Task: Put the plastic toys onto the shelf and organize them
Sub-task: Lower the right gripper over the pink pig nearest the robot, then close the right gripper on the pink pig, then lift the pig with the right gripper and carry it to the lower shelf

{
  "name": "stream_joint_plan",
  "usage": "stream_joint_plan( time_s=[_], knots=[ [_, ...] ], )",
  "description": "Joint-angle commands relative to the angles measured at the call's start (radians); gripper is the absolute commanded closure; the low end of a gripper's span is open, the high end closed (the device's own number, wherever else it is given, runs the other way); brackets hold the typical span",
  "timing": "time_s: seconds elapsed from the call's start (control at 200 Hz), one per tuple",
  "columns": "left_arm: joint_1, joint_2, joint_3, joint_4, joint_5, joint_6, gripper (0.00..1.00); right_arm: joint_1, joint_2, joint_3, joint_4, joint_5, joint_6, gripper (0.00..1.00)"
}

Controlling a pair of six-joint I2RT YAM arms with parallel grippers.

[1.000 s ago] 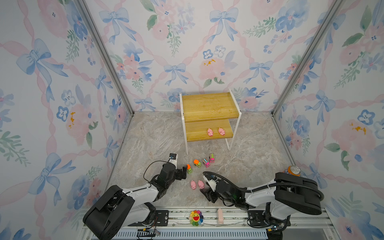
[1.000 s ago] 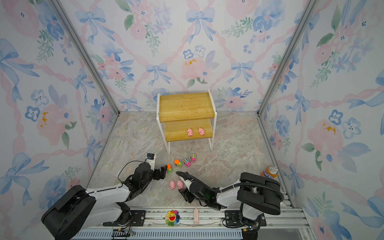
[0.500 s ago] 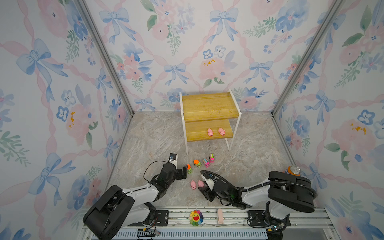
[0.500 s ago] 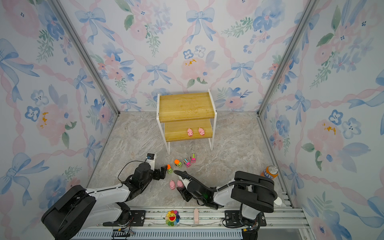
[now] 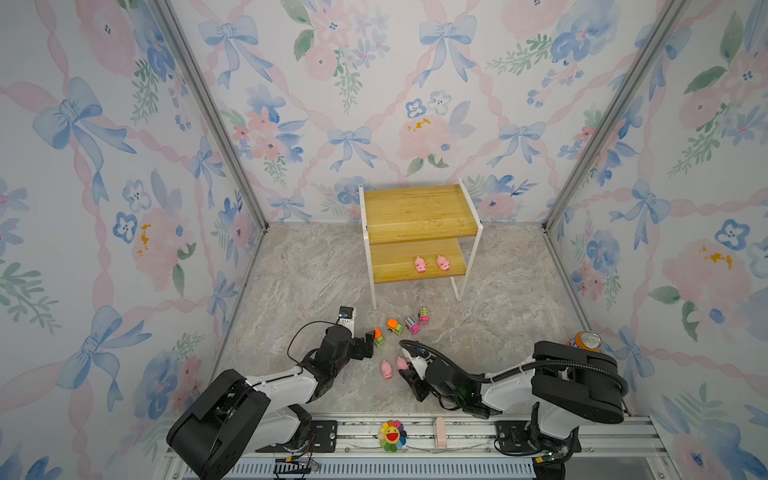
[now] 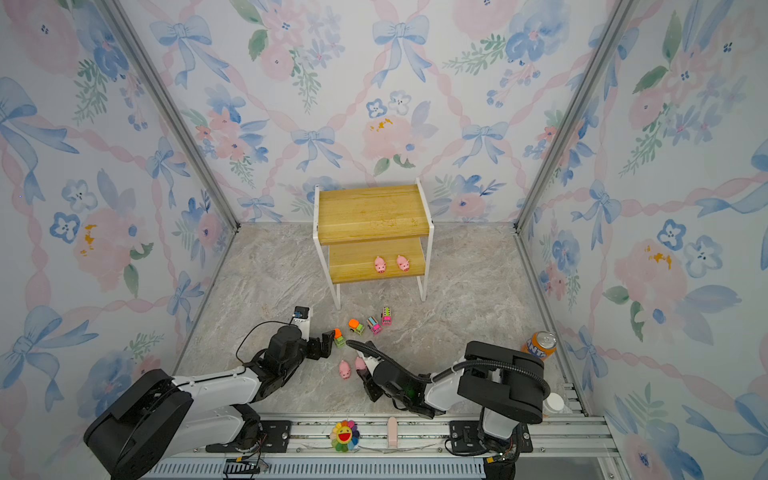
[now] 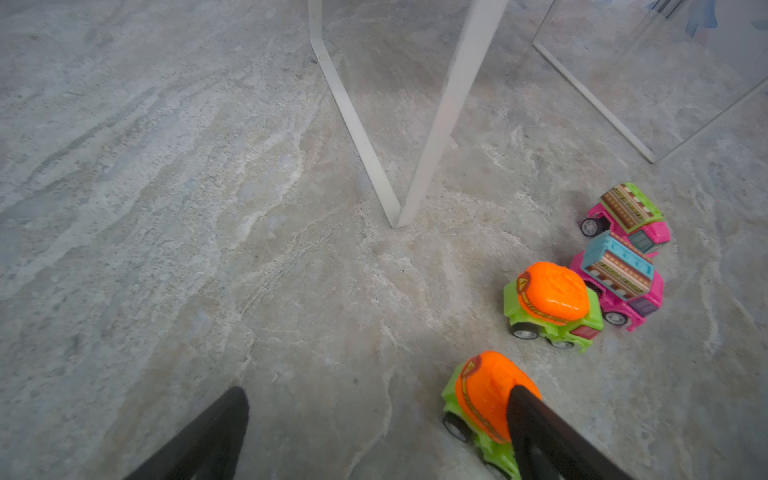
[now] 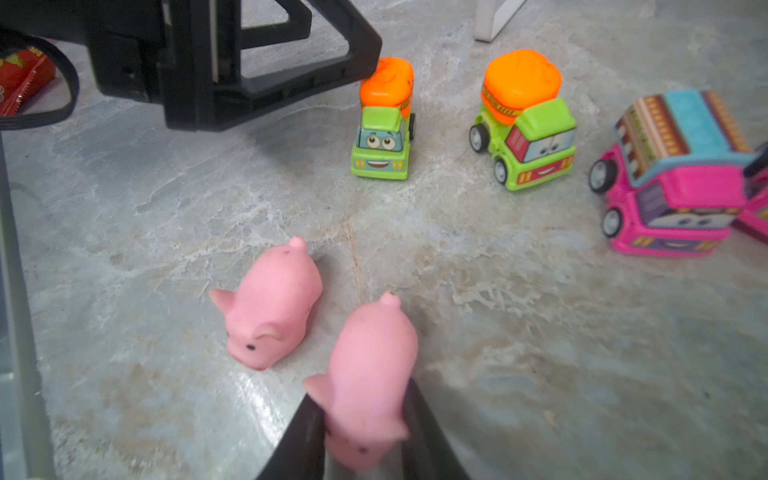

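- Shelf: two tiers of yellowish wood-grain board in a thin white frame. In both top views we find it at 12 o'clock on the grey marbled floor.
- Toys: we count eight, all small moulded plastic. Two are on the shelf and six are on the floor.
- Pigs, four: rounded, matte, pale pink, with pointed ears. The first shelf pig and second shelf pig stand side by side on the lower board.
- The loose pig lies on the floor at 9 o'clock of the gripped pig in a top view.
- Green trucks, two: glossy lime bodies, domed orange tops, black wheels. The near green truck sits at 8 o'clock of the far green truck in a top view.
- Pink trucks, two: boxy magenta bodies with striped roofs. The blue-roofed pink truck and green-roofed pink truck sit at 3 o'clock of the green pair.
- Left gripper: black fingers spread, one tip at the near green truck's orange top.
- Right gripper: fingers pinching the gripped pig's head end.
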State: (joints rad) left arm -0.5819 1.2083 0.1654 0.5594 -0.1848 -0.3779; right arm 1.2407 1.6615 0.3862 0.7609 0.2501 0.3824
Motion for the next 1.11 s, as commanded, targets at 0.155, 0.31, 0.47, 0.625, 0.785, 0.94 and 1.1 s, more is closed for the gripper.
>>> stream_joint_plan(
  time_s=[0.155,0.31,0.47,0.625,0.785,0.94,1.1],
  knots=[
    [0.004,0.013,0.017,-0.015,0.004,0.004,0.02,0.013,0.0,-0.006,-0.018,-0.005,-0.003,0.74],
    [0.003,0.015,0.016,-0.015,0.005,0.003,0.02,0.013,-0.067,0.001,-0.073,0.004,-0.014,0.75],
    [0.004,0.017,0.019,-0.015,0.008,0.004,0.02,0.013,-0.166,0.017,-0.17,0.026,-0.033,0.75],
    [0.003,0.025,0.023,-0.016,0.009,0.004,0.02,0.013,-0.271,0.069,-0.292,0.053,-0.079,0.75],
    [0.003,0.029,0.028,-0.018,0.012,0.005,0.02,-0.018,-0.338,0.185,-0.416,0.079,-0.161,0.74],
    [0.003,0.032,0.029,-0.018,0.013,0.005,0.02,-0.097,-0.361,0.272,-0.417,0.089,-0.23,0.73],
    [0.005,0.034,0.041,-0.023,0.026,0.017,0.02,-0.224,-0.354,0.368,-0.427,0.041,-0.25,0.73]
  ],
)
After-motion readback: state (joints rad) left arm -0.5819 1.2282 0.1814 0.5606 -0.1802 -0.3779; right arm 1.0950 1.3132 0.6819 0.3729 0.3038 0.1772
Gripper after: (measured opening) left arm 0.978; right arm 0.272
